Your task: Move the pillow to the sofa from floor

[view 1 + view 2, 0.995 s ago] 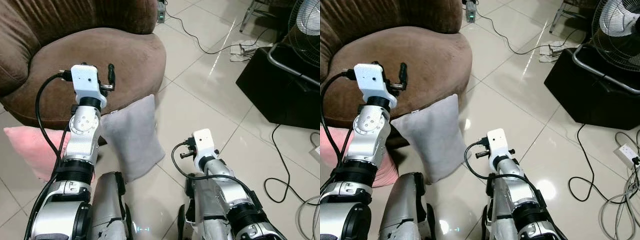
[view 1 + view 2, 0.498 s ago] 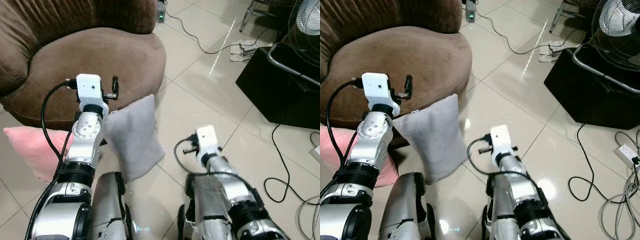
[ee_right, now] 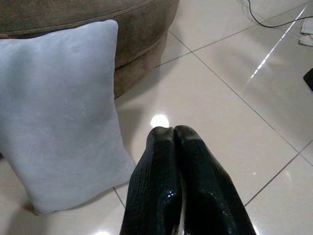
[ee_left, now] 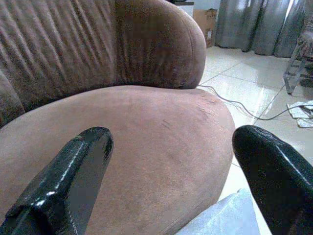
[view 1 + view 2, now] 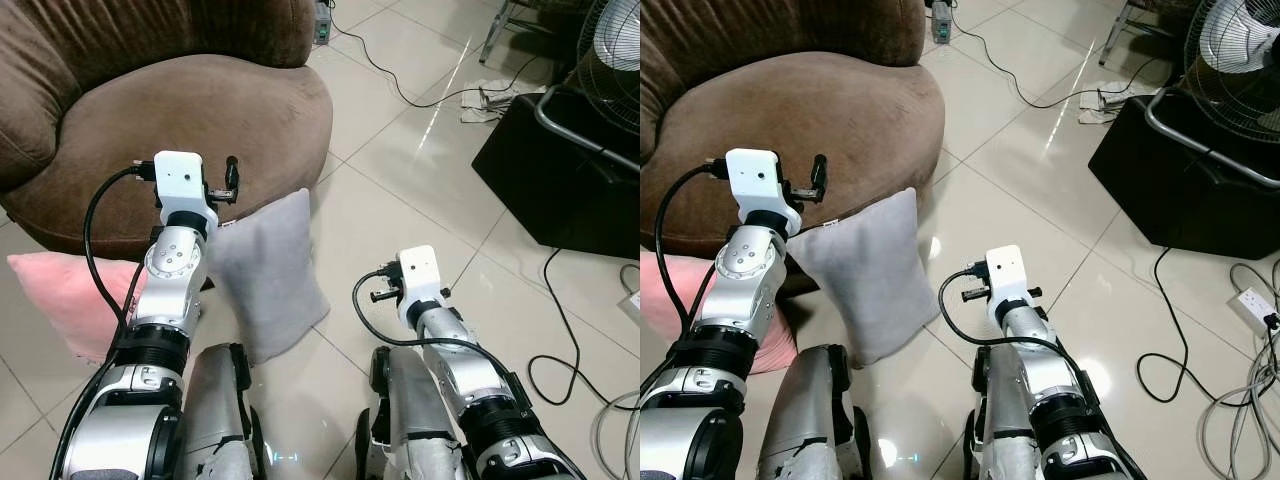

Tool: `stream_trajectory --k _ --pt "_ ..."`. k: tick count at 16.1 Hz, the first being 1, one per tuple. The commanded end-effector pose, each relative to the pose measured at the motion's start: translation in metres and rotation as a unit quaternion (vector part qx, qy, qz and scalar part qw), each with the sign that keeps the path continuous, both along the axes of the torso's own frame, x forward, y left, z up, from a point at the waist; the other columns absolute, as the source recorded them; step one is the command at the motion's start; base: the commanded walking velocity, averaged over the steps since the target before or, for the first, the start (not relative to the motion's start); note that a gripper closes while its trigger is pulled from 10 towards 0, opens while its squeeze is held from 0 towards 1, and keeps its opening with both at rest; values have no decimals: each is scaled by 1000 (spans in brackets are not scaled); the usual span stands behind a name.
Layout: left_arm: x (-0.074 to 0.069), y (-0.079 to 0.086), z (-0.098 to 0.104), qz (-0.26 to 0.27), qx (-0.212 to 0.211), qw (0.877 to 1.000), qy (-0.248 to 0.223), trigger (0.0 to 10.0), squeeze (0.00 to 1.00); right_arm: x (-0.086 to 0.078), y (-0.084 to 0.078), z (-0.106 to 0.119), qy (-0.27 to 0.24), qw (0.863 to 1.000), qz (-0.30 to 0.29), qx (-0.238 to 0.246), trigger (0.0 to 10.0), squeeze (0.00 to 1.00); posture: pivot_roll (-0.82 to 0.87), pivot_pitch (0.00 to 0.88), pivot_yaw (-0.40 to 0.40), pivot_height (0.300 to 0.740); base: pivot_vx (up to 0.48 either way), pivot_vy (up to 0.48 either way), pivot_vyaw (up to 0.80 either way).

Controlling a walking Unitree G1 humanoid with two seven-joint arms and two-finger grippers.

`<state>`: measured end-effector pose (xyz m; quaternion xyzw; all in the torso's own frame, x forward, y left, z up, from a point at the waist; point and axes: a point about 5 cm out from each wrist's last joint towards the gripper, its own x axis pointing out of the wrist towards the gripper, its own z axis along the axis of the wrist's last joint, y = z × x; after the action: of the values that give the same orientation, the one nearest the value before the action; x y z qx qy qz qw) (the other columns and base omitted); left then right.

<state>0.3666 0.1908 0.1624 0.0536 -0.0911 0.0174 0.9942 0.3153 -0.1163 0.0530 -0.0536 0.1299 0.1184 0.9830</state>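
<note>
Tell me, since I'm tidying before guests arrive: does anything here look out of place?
Yes. A grey square fabric pillow stands on the tiled floor, leaning against the brown plush sofa, and a pink pillow lies beside it. Cables trail across the tiles.

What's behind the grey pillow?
The grey pillow leans upright against the brown sofa's front edge, with floor tiles beside. The sofa base and floor directly behind it are covered.

Two pillows: grey pillow [image 5: 265, 272], pink pillow [image 5: 62, 300]; one sofa [image 5: 190, 110].
</note>
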Motion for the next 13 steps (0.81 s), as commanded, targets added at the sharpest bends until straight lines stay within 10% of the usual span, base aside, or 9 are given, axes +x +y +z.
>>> stream_trajectory --k 1,13 --pt "-1 -2 -6 -5 8 1000 12 10000 1000 0 -6 -3 9 1000 -14 0 10000 0 -80 183 -89 560 0 0 0" --pt "-5 -14 -18 -55 11 998 41 10000 1000 -4 -5 -7 16 1000 -6 -1 10000 0 -82 197 -93 560 0 0 0"
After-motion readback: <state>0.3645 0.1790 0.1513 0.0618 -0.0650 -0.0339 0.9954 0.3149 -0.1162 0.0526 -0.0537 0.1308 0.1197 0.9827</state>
